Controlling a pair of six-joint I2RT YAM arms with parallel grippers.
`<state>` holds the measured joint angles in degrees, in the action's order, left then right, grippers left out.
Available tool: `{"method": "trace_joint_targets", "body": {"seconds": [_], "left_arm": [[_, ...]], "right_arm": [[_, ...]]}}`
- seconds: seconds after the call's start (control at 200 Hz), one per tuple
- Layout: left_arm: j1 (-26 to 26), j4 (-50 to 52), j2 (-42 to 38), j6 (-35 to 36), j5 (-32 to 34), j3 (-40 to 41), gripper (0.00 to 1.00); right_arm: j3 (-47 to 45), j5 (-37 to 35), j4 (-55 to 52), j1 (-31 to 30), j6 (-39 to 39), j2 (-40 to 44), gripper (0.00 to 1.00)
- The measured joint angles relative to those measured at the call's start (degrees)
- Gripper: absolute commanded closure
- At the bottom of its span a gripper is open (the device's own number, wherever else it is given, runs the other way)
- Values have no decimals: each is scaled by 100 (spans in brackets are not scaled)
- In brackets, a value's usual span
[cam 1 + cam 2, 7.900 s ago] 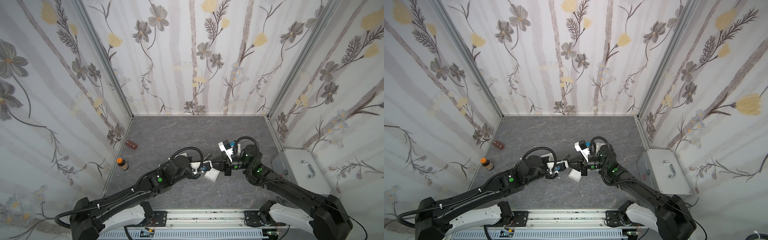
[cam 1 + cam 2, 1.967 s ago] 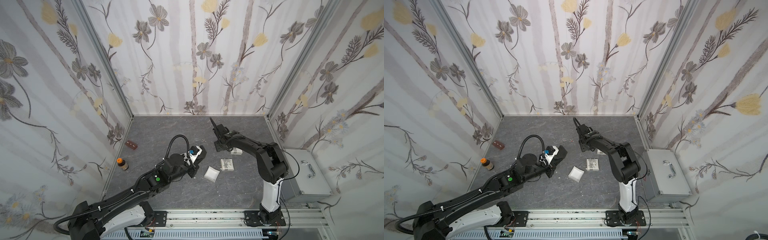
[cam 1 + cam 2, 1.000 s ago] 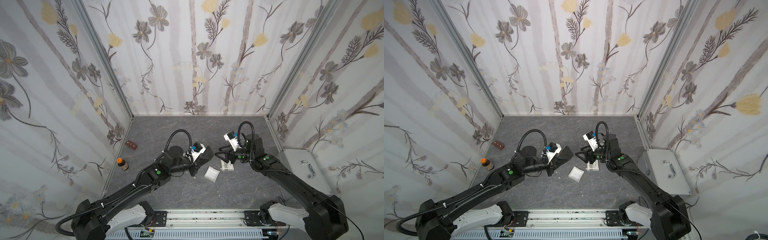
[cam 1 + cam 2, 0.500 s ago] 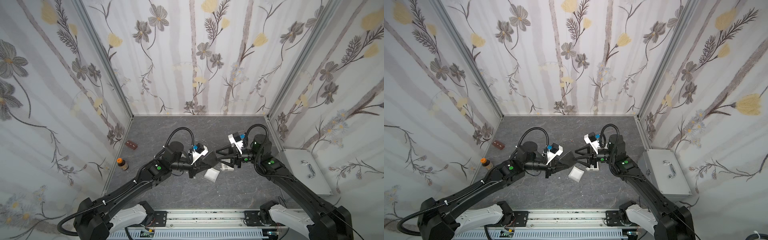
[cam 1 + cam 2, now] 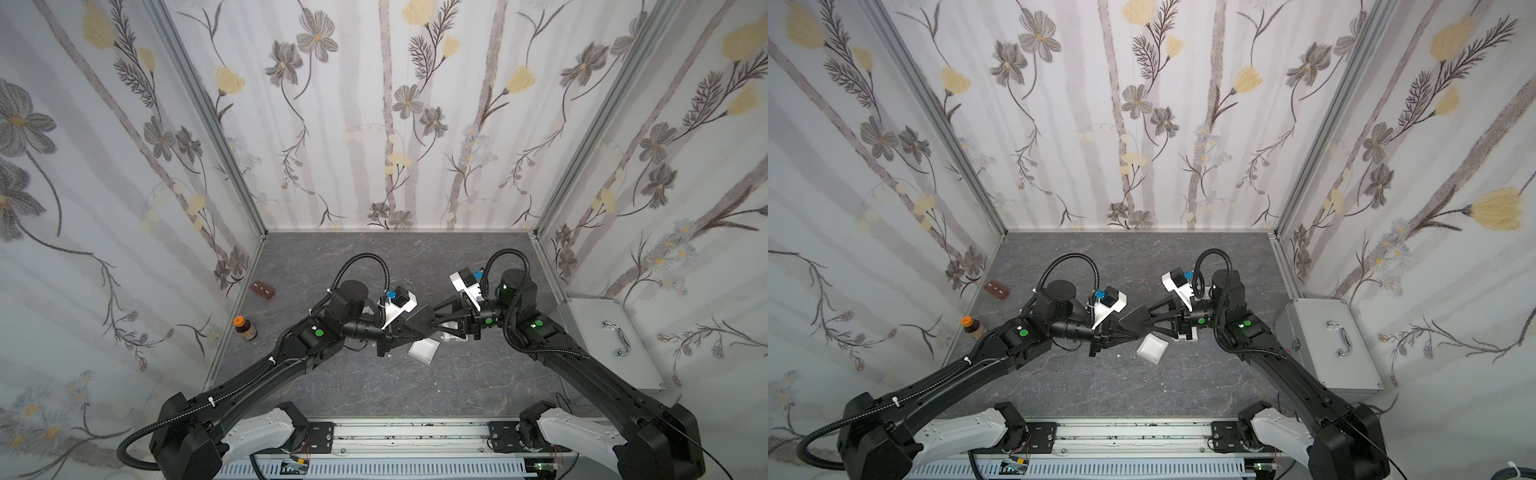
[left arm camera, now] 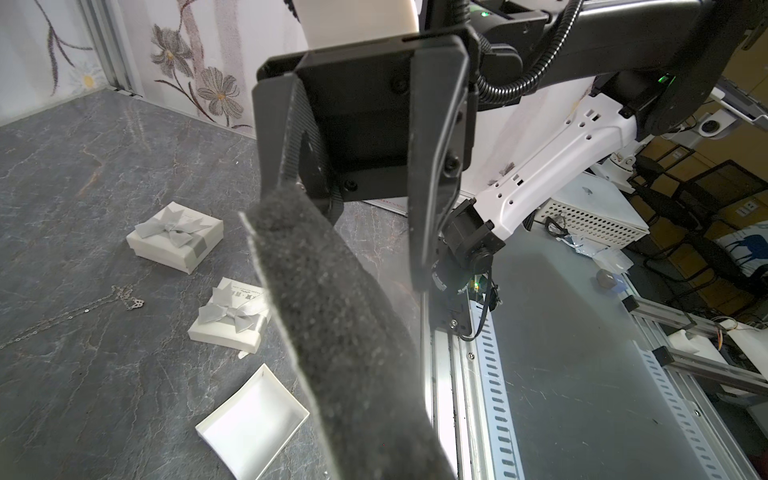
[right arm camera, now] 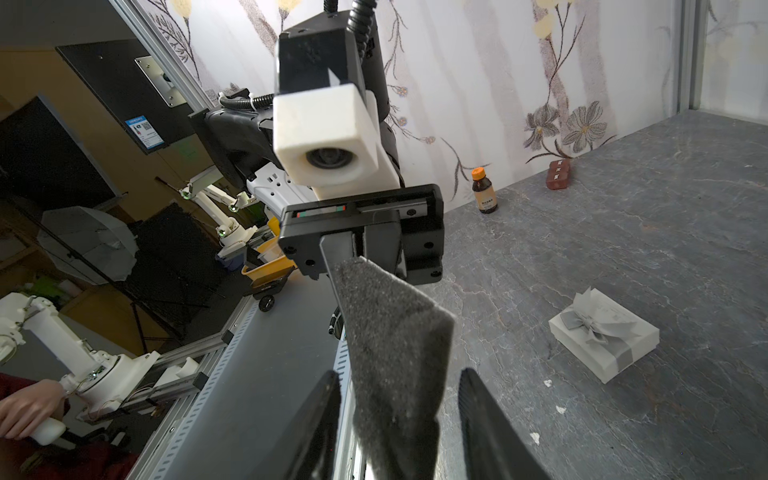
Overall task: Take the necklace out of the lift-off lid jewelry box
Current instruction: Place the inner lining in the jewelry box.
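Floral walls are set round a grey marbled desk (image 5: 316,257). Above it, the left fingers (image 7: 358,253) are clamped on one end of a dark foam pad (image 7: 395,345), which is held clear of the desk. The right fingers (image 7: 397,374) stand apart on either side of the pad's other end. Gaps are seen on both sides in the right wrist view, while in the left wrist view one finger seems to touch the pad's edge. No grip is judged to be made there yet.

Below the fingers an open base (image 6: 253,419) lies empty. A bowed lid (image 6: 232,316) is just beside it, and a second box (image 6: 174,237) lies further out.

The necklace (image 6: 132,304) is already outside the base. It lies flat on the desk, beyond the lid from the fingers, on the back-wall side as far as can be judged. Its chain is drawn out in a loose line. The pendant end points toward the lid, and the long axis slants away from the fingers until it is cut off by the edge of the left wrist view. In both top views it is too faint to be placed. Neither arm is clearly nearer, but the right fingers, being unclamped, are judged the freer.
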<state>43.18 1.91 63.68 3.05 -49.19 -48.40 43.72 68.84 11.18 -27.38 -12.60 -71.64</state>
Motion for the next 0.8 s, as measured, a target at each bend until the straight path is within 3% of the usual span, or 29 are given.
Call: {"method": "trace_joint_targets", "body": {"seconds": [0.07, 0.1, 0.18, 0.27, 0.33, 0.455, 0.58, 0.804], "left_arm": [[0, 2, 0, 11, -11, 0, 100], [0, 2, 0, 17, -9, 0, 92], [-4, 4, -2, 42, 7, 0, 84], [-7, 4, 0, 63, 76, 0, 66], [-11, 4, 7, 70, 133, 0, 45], [-15, 7, -4, 103, 374, 96, 20], [-15, -9, -146, 83, 922, 442, 11], [-9, -81, -409, -201, 2153, 1300, 11]], "right_arm": [[17, 9, 31, -13, -22, -2, 79], [17, 15, 35, -15, -24, -2, 83], [17, 22, 26, -15, -85, 2, 93], [15, -13, 11, -13, -131, 66, 95], [7, -94, -4, -15, -140, 125, 96], [-44, -608, -284, -15, -168, 278, 97], [-48, -1534, -933, -15, -164, 319, 99], [-275, -2850, -2131, -22, -162, 144, 100]]}}
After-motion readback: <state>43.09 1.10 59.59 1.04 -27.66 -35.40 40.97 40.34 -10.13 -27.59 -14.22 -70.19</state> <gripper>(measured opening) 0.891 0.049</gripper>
